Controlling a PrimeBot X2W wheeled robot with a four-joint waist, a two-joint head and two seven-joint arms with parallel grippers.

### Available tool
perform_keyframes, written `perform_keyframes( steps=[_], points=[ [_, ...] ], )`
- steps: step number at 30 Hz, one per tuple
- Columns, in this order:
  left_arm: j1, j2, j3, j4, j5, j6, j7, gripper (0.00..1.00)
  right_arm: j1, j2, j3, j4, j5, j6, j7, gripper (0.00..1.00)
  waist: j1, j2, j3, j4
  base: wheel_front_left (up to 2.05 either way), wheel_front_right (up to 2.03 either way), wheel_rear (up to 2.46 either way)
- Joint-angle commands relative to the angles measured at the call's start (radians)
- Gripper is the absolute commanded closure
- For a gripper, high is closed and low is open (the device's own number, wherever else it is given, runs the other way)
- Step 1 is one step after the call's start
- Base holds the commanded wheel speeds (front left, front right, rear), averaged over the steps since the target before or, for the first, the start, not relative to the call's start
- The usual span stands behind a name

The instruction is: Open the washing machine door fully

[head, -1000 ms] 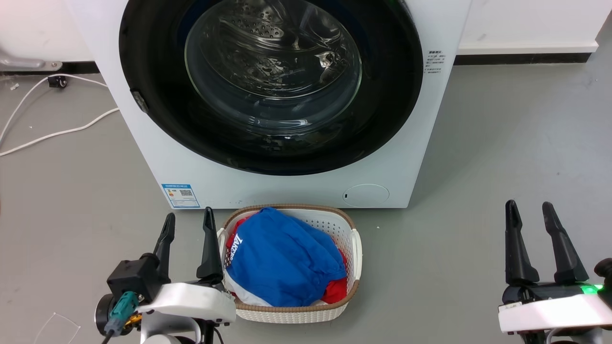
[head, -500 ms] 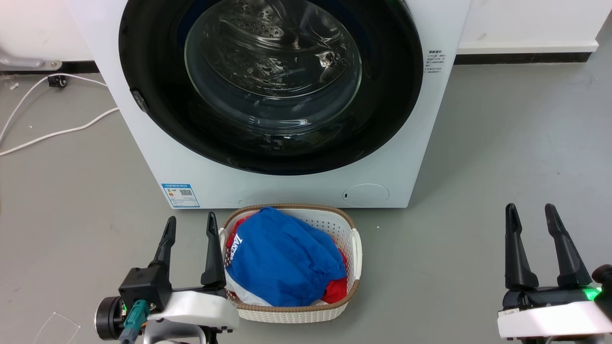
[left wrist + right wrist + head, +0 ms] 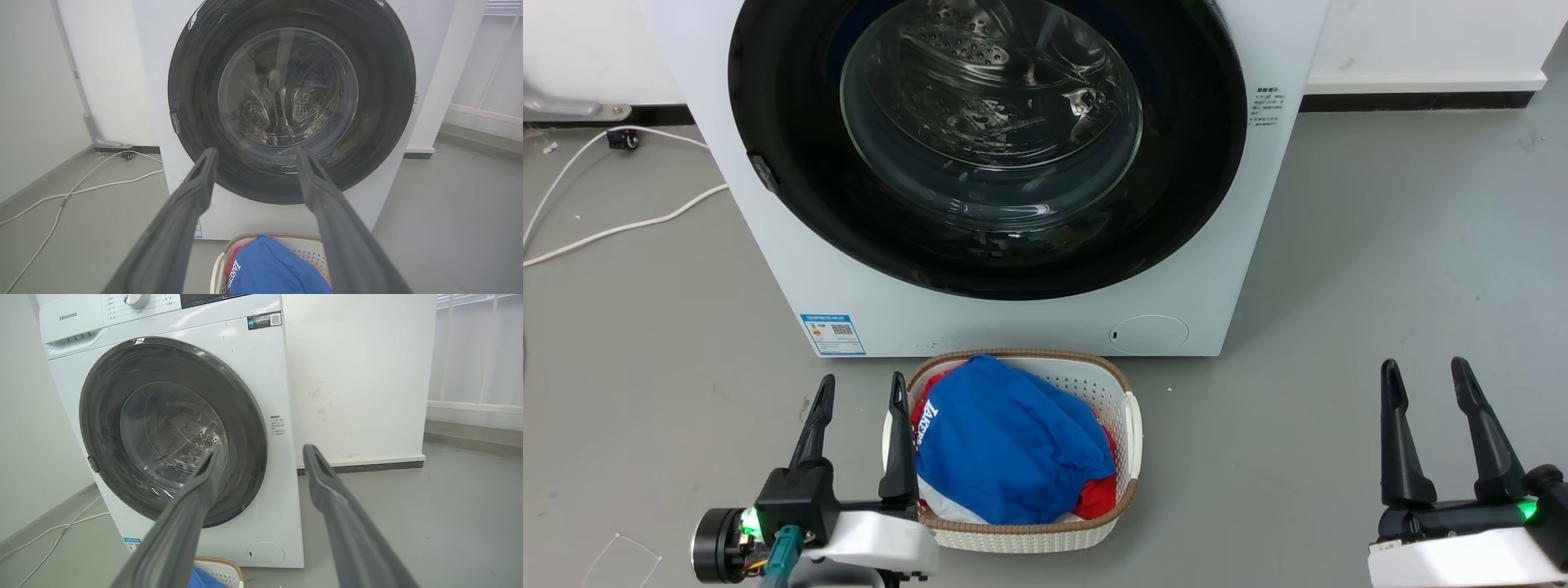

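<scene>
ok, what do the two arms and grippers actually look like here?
Both alike: the left gripper and right gripper each have two long, tapering matte-black jaws on a black base, a glossy white wrist shell and a small green light. The left also carries a teal cable connector and a black cylinder.

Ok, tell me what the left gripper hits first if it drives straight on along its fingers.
Probably the washing machine door, shut, near the lower edge of its glass bowl. The left gripper aims there; the laundry basket sits below that line. Depth is uncertain.
</scene>
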Motion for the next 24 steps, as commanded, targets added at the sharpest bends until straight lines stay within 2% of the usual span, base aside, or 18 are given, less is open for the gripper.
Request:
perform_keyframes(
  steps=[1,10,24],
  points=[
    [0.010,0.000,0.003,0.001,0.022,0.001,-0.008,0.00,0.012,0.002,0.001,0.000,-0.021,0.002,-0.006,0.00,0.0000,-0.0001,0.000,0.000,0.00,0.00,0.00],
    [0.018,-0.008,0.010,0.020,0.077,-0.002,-0.025,0.00,0.022,0.003,0.003,0.007,-0.069,0.001,-0.023,0.00,0.0000,-0.0001,0.001,0.001,0.00,0.00,0.00],
    [0.021,-0.013,0.025,0.045,0.065,-0.011,-0.023,0.00,0.023,0.003,0.007,0.034,-0.038,0.001,-0.022,0.00,0.0000,-0.0001,0.002,0.002,0.00,0.00,0.00]
  ],
)
